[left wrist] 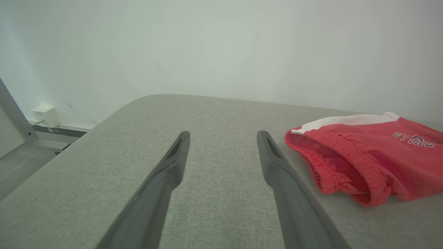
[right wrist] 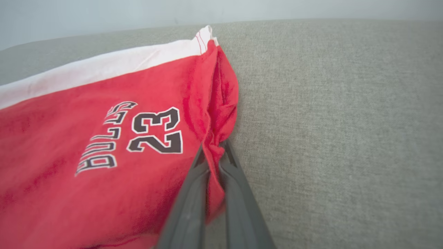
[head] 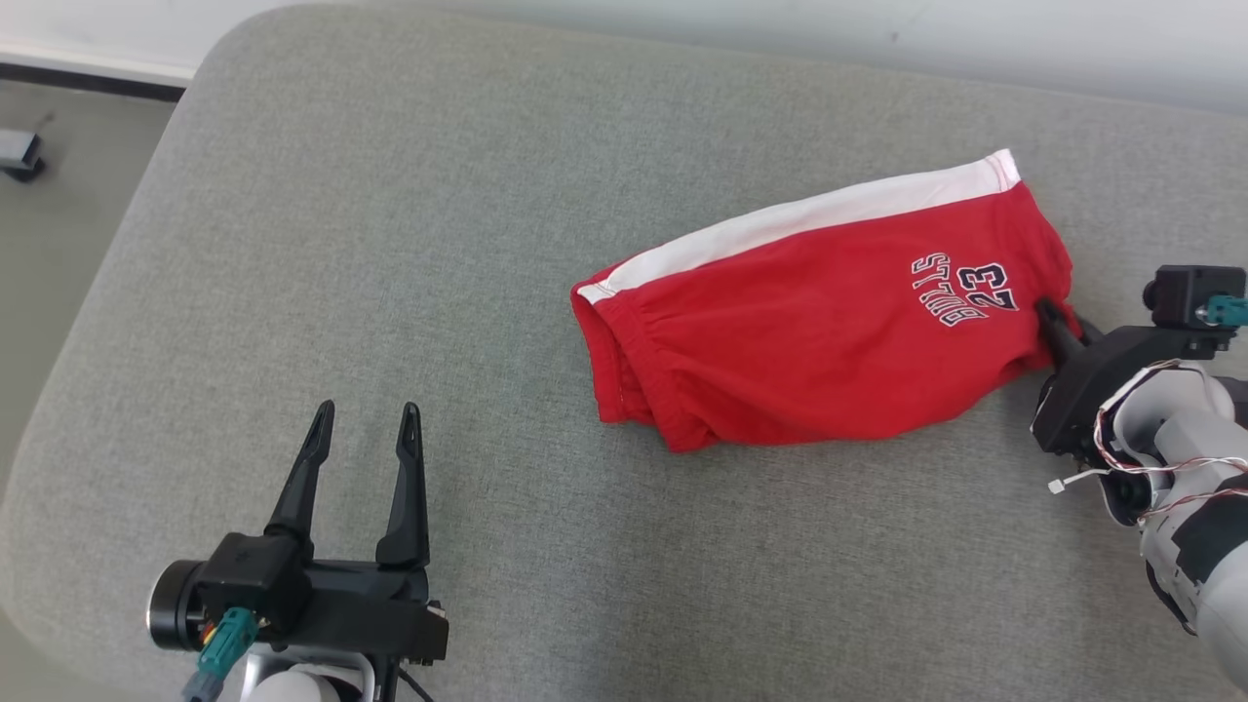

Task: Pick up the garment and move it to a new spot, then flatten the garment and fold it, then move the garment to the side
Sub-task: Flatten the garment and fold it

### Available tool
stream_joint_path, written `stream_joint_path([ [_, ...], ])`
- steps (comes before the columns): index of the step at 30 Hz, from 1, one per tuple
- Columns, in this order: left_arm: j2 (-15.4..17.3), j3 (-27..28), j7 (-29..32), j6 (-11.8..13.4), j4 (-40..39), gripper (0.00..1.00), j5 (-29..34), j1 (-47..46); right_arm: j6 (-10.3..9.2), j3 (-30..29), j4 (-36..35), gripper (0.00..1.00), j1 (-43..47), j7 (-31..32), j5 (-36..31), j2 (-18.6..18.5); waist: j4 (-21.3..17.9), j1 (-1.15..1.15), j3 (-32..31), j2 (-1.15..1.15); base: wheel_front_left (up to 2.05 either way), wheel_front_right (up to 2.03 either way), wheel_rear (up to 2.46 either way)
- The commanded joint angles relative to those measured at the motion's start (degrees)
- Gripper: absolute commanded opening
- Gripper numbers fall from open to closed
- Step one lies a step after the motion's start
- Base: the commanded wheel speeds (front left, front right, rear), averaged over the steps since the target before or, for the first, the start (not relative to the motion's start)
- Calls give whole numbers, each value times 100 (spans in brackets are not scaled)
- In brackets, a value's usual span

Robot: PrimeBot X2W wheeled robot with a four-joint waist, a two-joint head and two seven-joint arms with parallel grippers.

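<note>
- Grey cushion [head: 439,244]: this is the whole work surface, with a pale wall behind it.
- Red shorts [head: 799,341]: they lie on the cushion to my right of centre, roughly flat. The white stripe [head: 809,219] runs along the far edge. The waistband [head: 624,361] faces my left side and the leg hem faces my right.
- Handling, my read: light, limp knit with no stiffness. From a single pinch they'll sag and trail. The layers may slide apart, and the cloth may bunch against the cushion weave. Not fragile.
- Left gripper [head: 368,414]: fingers spread wide and holding nothing. It sits over bare cushion, well apart from the waistband.
- Right gripper [head: 1048,317]: clamped on a gathered fold of the leg hem, just beside the number print [head: 965,290]. The right wrist view shows red cloth sandwiched between the fingers [right wrist: 193,193].
- Grip point, my call: the hem pinch is enough to lift and relocate. For flattening I'd put the left gripper on a waistband corner, since the thick elastic should give the best bite and let me tension hem against waist.
</note>
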Motion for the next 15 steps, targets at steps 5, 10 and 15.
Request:
stream_joint_path([
  [5,-10,97,-18,-27,54,100,41,158,-18,-53,-247,0,264,-410,200,-128,-172,0,-264,0,0,0,0],
  [10,-12,188,-18,-46,53,100,111,293,-18,-96,-622,0,646,-552,410,-266,-360,0,-474,0,0,0,0],
  [15,-12,271,-18,-88,45,100,198,475,-18,-244,-1119,0,1288,-701,737,-555,-619,0,-679,0,0,0,0],
])
